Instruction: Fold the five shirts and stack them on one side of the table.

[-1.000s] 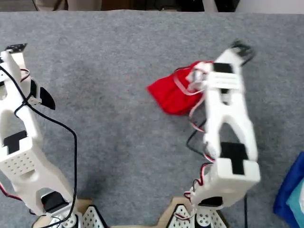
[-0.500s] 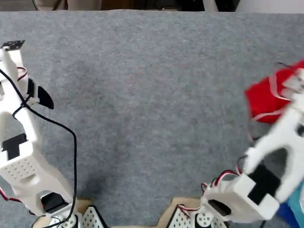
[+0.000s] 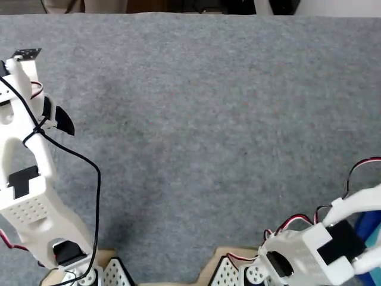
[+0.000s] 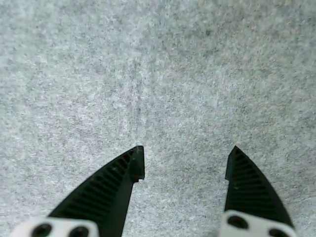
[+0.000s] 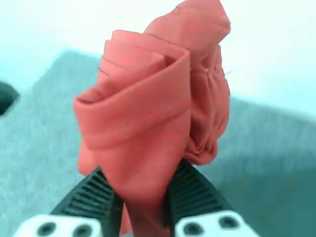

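Note:
A folded red shirt (image 5: 153, 123) hangs bunched between the black fingers of my right gripper (image 5: 143, 197), which is shut on it above the grey table. In the high view the right arm (image 3: 315, 253) sits at the table's front right corner, its gripper past the picture's edge. My left gripper (image 4: 185, 163) stands open over bare grey felt with nothing between its fingers. The left arm (image 3: 27, 155) is along the table's left side in the high view.
Blue and light teal cloth (image 3: 369, 229) lies at the right edge of the table beside the right arm. The grey felt table (image 3: 196, 119) spreads across the middle and back. Black and red cables trail from both arms.
The right arm has swung from the table's middle to the far right, carrying the red shirt out of the high view. The left arm has shifted only slightly.

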`<state>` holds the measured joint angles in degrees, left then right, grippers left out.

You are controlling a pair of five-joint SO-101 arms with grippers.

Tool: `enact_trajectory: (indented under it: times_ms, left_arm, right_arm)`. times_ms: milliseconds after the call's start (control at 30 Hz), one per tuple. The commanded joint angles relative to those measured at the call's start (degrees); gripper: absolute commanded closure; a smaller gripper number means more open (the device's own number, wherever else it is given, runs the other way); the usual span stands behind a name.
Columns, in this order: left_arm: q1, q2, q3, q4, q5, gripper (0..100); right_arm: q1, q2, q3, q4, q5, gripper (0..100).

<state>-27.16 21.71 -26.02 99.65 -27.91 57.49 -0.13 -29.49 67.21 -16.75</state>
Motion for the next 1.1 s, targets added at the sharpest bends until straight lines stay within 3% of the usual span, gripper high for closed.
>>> enact_trajectory:
  times_ms: [0,267,500,767,1067]
  left_arm:
    - [0.7,-3.8,-2.2,0.7,0.4,73]
    - [0.7,-3.5,-2.2,0.6,0.3,73]
    - [2.4,-3.4,-2.2,0.4,0.4,73]
    - [3.3,-3.4,-2.2,0.3,0.4,73]
    - [2.8,-3.5,-2.2,0.5,0.4,73]
  right_arm:
    - [1.5,-3.7,-8.2,0.7,2.1,99.4]
    - [9.2,-4.1,-8.7,10.4,7.6,99.3]
    - [12.2,-4.1,-8.8,10.8,13.5,99.3]
    - [16.7,-3.6,-8.2,14.9,13.7,99.3]
    - [16.4,-3.4,-7.8,19.1,13.7,99.3]
